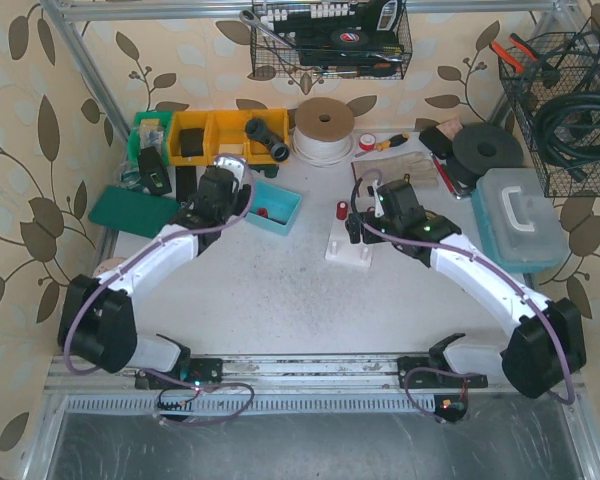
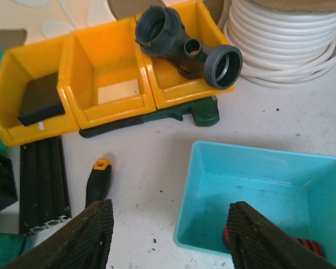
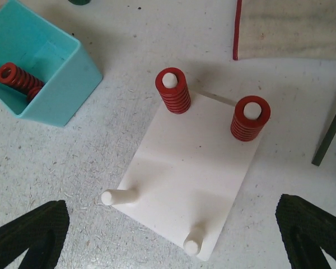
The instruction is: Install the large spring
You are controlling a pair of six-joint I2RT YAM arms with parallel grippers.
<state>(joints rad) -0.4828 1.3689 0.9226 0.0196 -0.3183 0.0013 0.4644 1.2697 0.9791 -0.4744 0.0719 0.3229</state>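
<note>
A white peg plate (image 3: 185,168) lies on the table; it also shows in the top view (image 1: 348,252). Red springs sit on its two far pegs, one narrower (image 3: 173,92), one wider (image 3: 251,119). The two near pegs (image 3: 119,196) are bare. A teal bin (image 3: 56,84) holds at least one loose red spring (image 3: 17,81). My right gripper (image 3: 172,224) is open and empty, above the plate's near end. My left gripper (image 2: 171,230) is open and empty, high above the left side of the teal bin (image 2: 269,185). Its right finger (image 2: 263,235) hides most of a red spring (image 2: 305,245).
Yellow bins (image 2: 101,84), a grey pipe fitting (image 2: 185,47) and a white cord coil (image 2: 291,39) stand behind the teal bin. A black-handled tool (image 2: 99,179) and a black rail (image 2: 42,185) lie to its left. A clear box (image 1: 520,215) stands at the right.
</note>
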